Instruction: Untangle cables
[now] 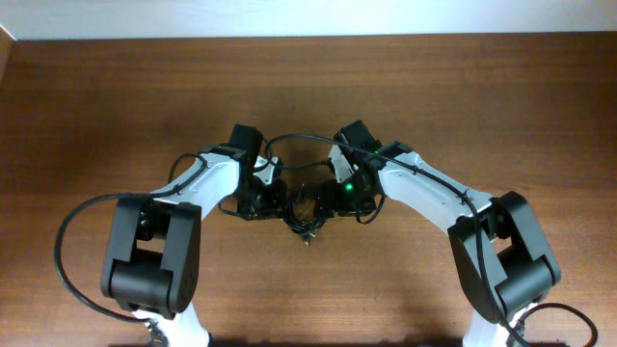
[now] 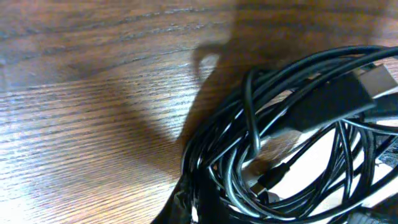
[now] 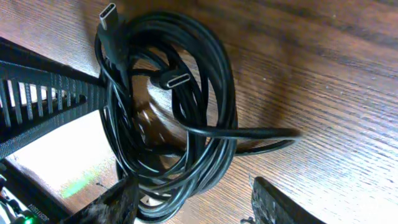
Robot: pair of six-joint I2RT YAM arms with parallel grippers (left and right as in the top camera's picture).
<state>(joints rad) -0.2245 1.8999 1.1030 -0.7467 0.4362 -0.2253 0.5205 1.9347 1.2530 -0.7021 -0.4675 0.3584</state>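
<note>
The cables [image 1: 307,207] lie as a small tangled coil of thin black wire on the wooden table, between the two arms. My left gripper [image 1: 275,200] sits at the coil's left side. In the left wrist view its dark fingertips [image 2: 186,205] are shut together with strands of the cables [image 2: 292,124] running into them. My right gripper [image 1: 333,198] stands open over the coil's right side. In its wrist view the lower end of the cables [image 3: 168,112] lies between the fingers [image 3: 118,199], close to the left one. Two small plug ends [image 3: 177,79] show on the coil.
The ribbed black body of the left arm [image 3: 43,106] crowds the coil's left side. A thicker arm cable [image 1: 67,241] loops out at the left base. The table's far edge [image 1: 308,39] meets a white wall.
</note>
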